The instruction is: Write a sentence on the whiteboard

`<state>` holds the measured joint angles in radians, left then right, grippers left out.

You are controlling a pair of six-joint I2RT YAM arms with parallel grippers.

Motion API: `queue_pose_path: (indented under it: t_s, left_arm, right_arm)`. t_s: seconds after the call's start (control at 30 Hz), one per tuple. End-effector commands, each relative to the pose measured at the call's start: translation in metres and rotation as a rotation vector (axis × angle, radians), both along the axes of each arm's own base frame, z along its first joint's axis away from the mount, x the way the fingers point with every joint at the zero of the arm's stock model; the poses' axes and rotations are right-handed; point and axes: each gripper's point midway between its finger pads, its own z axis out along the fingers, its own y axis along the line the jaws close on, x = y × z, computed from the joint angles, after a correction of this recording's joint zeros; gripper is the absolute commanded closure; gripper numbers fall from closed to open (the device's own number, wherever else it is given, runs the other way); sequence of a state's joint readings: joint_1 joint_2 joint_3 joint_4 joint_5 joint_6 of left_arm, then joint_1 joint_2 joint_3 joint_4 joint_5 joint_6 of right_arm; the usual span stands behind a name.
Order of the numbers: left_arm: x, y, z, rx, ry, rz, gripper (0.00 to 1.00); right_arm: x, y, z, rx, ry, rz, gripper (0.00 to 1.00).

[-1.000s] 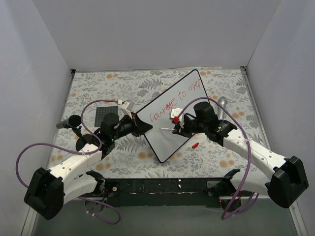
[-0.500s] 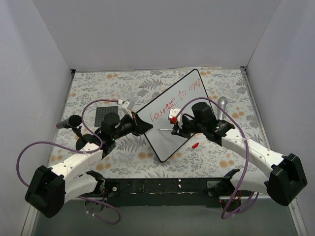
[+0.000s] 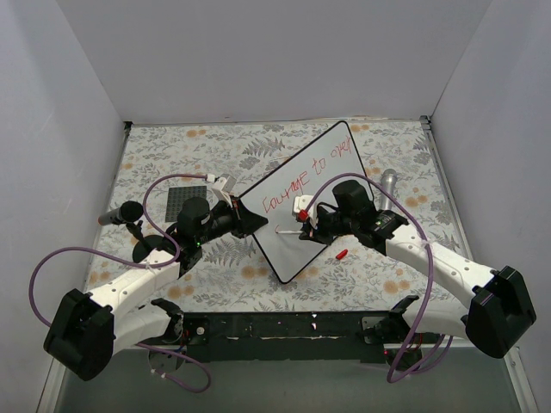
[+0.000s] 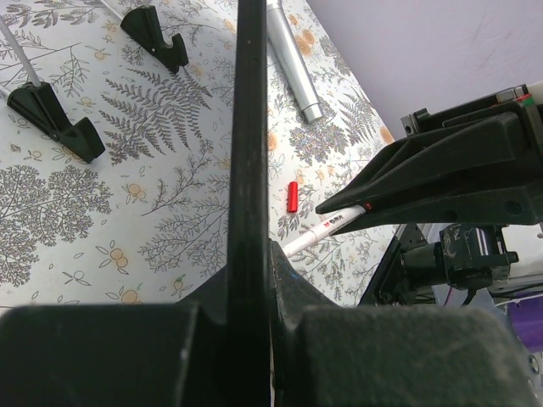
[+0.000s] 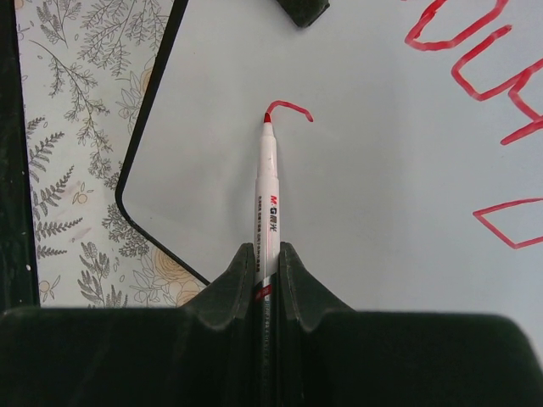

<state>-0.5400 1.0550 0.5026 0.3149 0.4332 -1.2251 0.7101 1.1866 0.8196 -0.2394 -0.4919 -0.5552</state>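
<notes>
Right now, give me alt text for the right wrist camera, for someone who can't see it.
The right arm's fingers pinch a white marker, its red tip at the end of a short curved red stroke on the whiteboard. More red handwriting sits upper right; floral tablecloth shows at left.

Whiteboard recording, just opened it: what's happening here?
The right tool grips a white marker with its red tip on the whiteboard, at a short curved stroke opening a second line. The sentence so far reads roughly "courage to over". The left tool is shut on the board's left corner, apparently steadying it. A red cap lies on the floral cloth nearby.
</notes>
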Motion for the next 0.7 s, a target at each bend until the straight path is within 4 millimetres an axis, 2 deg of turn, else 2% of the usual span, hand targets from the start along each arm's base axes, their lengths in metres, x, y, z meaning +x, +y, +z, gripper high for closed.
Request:
queue_pose_path:
  t_s: [0.0,0.33,0.57,0.67]
  left_arm:
    - [0.007,-0.004,0.037,-0.042,-0.130,-0.002,1.00]
    - [0.007,-0.004,0.034,-0.037,-0.126,-0.002,1.00]
    - [0.006,-0.004,0.031,-0.033,-0.122,-0.004,1.00]
    - [0.006,-0.004,0.032,-0.035,-0.122,-0.007,1.00]
  right_arm:
    - [-0.002,-0.004,-0.005,-0.026,-0.027,0.013,0.99]
    - [0.009,-0.013,-0.004,-0.036,-0.057,-0.048,0.99]
    - [0.022,-0.017,0.011,-0.021,-0.082,-0.096,0.99]
    - [0.019,-0.015,0.018,-0.007,-0.079,-0.077,0.99]
